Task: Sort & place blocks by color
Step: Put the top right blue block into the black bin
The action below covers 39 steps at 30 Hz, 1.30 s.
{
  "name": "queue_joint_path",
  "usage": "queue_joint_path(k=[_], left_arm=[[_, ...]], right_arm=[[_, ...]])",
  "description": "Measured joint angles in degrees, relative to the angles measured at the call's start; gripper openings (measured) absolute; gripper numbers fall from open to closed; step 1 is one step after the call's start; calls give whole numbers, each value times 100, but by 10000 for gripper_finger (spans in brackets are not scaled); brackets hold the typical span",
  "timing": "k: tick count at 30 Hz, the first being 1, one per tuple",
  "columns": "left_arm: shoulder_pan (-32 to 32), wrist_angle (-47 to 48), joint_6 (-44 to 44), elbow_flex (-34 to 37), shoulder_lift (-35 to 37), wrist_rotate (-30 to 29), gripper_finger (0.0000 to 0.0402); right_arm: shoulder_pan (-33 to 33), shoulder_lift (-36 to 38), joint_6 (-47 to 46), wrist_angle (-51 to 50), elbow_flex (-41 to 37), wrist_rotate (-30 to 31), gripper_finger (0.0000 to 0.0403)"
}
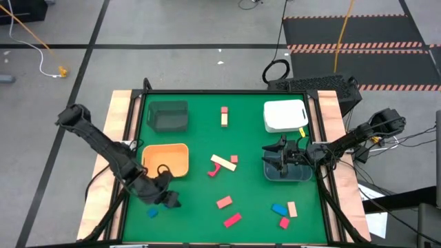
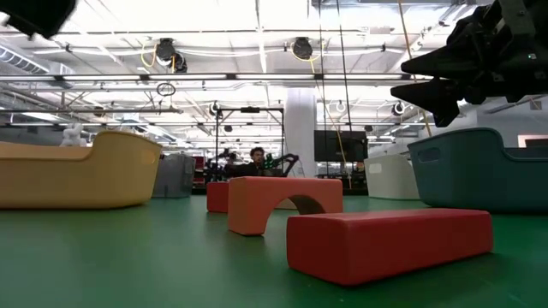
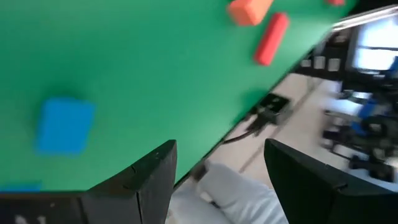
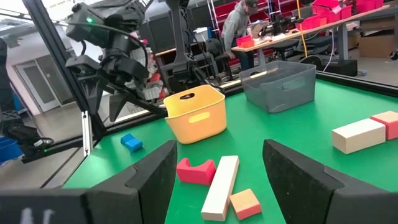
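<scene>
From above, the green table (image 1: 200,200) carries four bins: a dark green bin (image 1: 168,116) at eleven o'clock, a white bin (image 1: 285,116) at one, an orange bin (image 1: 166,159) at nine and a grey-blue bin (image 1: 286,172) at three. Loose blocks lie between them: two joined at twelve (image 1: 224,116), a tan bar (image 1: 223,164) with a pink piece and a small orange-pink cube near the centre, two red blocks (image 1: 228,211) at six, a blue, a tan and a red one (image 1: 284,211) at five, and two blue blocks (image 1: 152,213) at seven. The left gripper (image 1: 172,200) hangs just beside those blue blocks, fingers apart and empty; the right gripper (image 1: 279,157) hovers over the grey-blue bin's rim, fingers apart, nothing between them. At table height, a red bar (image 2: 390,243) lies nearest, an arched orange-pink block (image 2: 284,204) stands behind it, the orange bin at nine and the grey-blue bin at three, with a dark gripper above it. The left wrist camera sees two blue blocks (image 3: 64,124), a red bar (image 3: 270,38) and an orange-pink block (image 3: 248,10) on the green, with nothing in the gap ahead of its spread fingers (image 3: 152,180). The right wrist camera looks past its spread fingers (image 4: 155,177) at a curved red piece (image 4: 196,171), a tan bar (image 4: 221,186), an orange-pink cube (image 4: 245,203), the orange bin, the dark green bin, the blue blocks, the other arm, and a person (image 4: 239,28) at a bench beyond.
</scene>
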<state>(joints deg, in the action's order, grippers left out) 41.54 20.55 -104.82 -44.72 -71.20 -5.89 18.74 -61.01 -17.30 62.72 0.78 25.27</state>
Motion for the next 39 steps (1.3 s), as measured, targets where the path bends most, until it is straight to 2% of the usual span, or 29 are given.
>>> queue_joint_path(k=[5, 9, 14, 20, 39], left_arm=[[117, 1848, -150, -829, -53, -31, 241], [156, 2671, 296, -1105, -507, -13, 241], [270, 2596, 1065, -1069, -1318, 137, 241], [285, 2566, 1384, -1066, -1923, 139, 241], [328, 2049, 1453, -1068, -2573, -61, 241]], right_arm=[[0, 0, 0, 0, -1, 1, 228], [0, 0, 0, 0, -1, -1, 228], [-1, 0, 0, 0, 1, -1, 228], [0, 0, 0, 0, -1, -1, 228], [0, 0, 0, 0, 1, -1, 228]])
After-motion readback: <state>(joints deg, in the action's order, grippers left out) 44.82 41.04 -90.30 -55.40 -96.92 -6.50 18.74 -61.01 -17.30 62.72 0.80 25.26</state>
